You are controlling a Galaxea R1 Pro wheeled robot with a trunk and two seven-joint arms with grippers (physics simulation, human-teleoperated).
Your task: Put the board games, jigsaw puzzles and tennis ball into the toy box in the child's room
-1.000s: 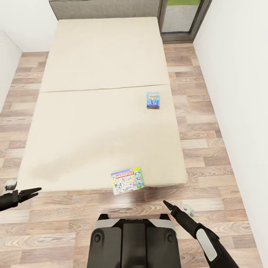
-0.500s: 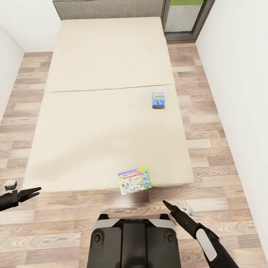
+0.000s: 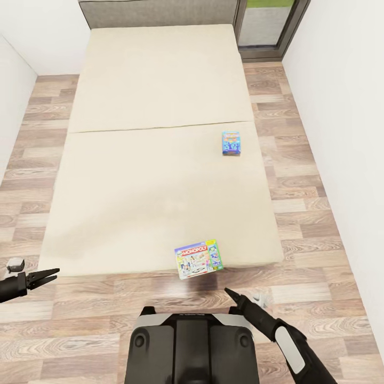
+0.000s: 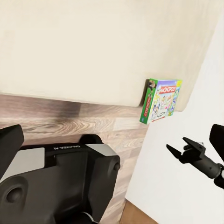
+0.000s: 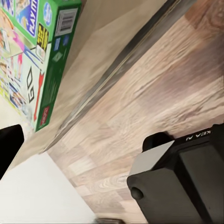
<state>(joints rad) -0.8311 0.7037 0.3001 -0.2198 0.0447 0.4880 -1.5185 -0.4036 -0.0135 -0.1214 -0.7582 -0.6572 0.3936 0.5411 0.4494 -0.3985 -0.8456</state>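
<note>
Two board games lie on the beige bed [image 3: 149,176]. A green-edged Monopoly box [image 3: 197,258] hangs over the bed's near edge and also shows in the left wrist view [image 4: 161,100] and the right wrist view [image 5: 32,56]. A small blue box [image 3: 231,143] rests near the bed's right side. My right gripper [image 3: 228,292] hovers over the floor just short of the Monopoly box; the left wrist view shows the right gripper [image 4: 176,143] with its two tips apart. My left gripper [image 3: 53,275] is open, off the bed's near left corner. The table, toy box, jigsaw puzzles and tennis ball are out of view.
Wood-plank floor [image 3: 320,224] runs along both sides of the bed. A white wall [image 3: 346,106] stands close on the right and another on the left. A grey headboard [image 3: 154,12] and a dark-framed glass door [image 3: 266,26] are at the far end. My base [image 3: 192,346] is near the bed's foot.
The whole view has shifted, so the bed and boxes sit further right. My right gripper has edged left toward the Monopoly box. The left gripper has barely moved.
</note>
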